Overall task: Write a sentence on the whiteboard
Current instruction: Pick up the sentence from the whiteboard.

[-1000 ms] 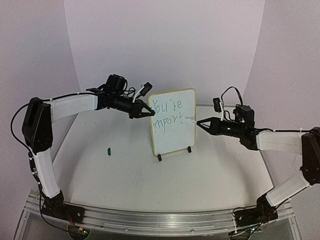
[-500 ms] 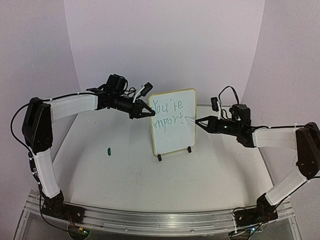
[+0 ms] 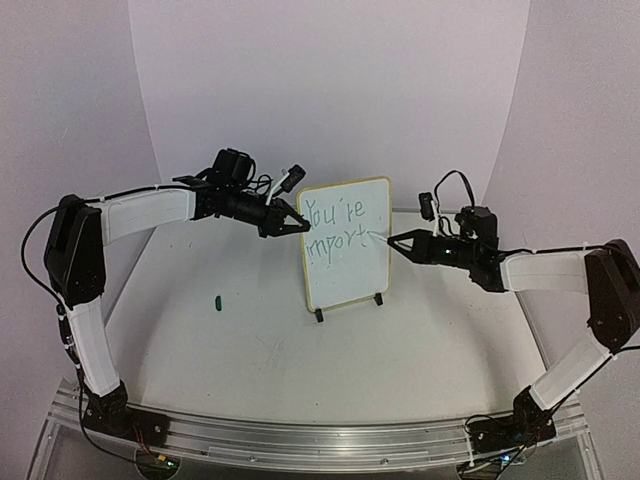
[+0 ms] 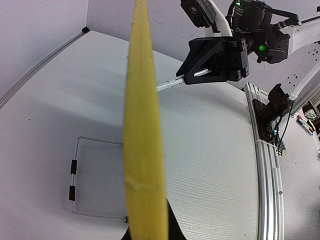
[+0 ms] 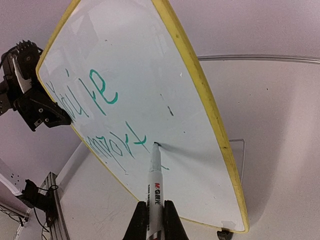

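The whiteboard (image 3: 350, 275) stands upright mid-table on small black feet, its frame pale yellow. Green words (image 3: 335, 212) read "You're" and, below, "import". My left gripper (image 3: 302, 226) is shut on the board's left edge. In the left wrist view that yellow edge (image 4: 142, 150) runs up from between my left gripper's (image 4: 148, 229) fingers. My right gripper (image 3: 392, 241) is shut on a white marker (image 5: 156, 182), whose tip touches the board (image 5: 150, 65) just after the "t" of the writing (image 5: 107, 95). The right gripper (image 5: 155, 220) pinches the marker barrel.
A small green marker cap (image 3: 217, 300) lies on the table left of the board. The board's wire stand (image 4: 75, 175) rests on the table behind it. An aluminium rail (image 3: 300, 440) runs along the near edge. A pale curved backdrop closes the far side.
My right arm has pushed slightly left toward the board, and the marker tip stays on the surface after the "t". The left arm and the board have not moved.
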`<state>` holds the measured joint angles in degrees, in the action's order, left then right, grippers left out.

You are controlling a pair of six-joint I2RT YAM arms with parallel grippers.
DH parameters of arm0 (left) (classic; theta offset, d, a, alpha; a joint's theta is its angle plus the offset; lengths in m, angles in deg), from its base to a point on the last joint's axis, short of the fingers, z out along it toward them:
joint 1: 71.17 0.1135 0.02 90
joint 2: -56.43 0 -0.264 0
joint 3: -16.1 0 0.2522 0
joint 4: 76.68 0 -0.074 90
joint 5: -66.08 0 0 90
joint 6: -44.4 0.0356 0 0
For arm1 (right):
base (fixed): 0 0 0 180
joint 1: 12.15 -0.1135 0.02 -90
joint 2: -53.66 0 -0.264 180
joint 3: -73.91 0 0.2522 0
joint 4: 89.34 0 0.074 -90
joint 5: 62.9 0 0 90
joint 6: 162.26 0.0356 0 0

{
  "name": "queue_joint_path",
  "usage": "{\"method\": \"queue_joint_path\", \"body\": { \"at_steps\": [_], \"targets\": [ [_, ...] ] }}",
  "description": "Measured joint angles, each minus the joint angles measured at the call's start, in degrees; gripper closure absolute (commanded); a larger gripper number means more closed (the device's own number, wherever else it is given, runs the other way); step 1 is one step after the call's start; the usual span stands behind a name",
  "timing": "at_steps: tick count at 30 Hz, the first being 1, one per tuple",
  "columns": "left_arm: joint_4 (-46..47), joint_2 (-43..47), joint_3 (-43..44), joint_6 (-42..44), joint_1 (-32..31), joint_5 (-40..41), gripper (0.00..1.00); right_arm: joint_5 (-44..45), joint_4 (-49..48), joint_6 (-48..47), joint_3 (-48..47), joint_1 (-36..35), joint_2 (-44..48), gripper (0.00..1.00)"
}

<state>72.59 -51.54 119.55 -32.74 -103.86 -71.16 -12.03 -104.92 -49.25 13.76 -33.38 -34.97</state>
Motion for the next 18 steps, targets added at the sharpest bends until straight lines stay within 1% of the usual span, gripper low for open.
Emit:
{"method": "queue_joint_path", "body": {
  "at_steps": [6,18],
  "targets": [
    [0.00,0.00,0.00,-0.35,0.00,0.17,1.00,-1.47,-0.55,0.02,-0.11,0.00,-1.36,1.00],
    [-0.09,0.00,0.11,-0.53,0.00,0.39,1.00,-0.79,-0.46,0.02,0.61,-0.02,-1.40,1.00]
  ]
}}
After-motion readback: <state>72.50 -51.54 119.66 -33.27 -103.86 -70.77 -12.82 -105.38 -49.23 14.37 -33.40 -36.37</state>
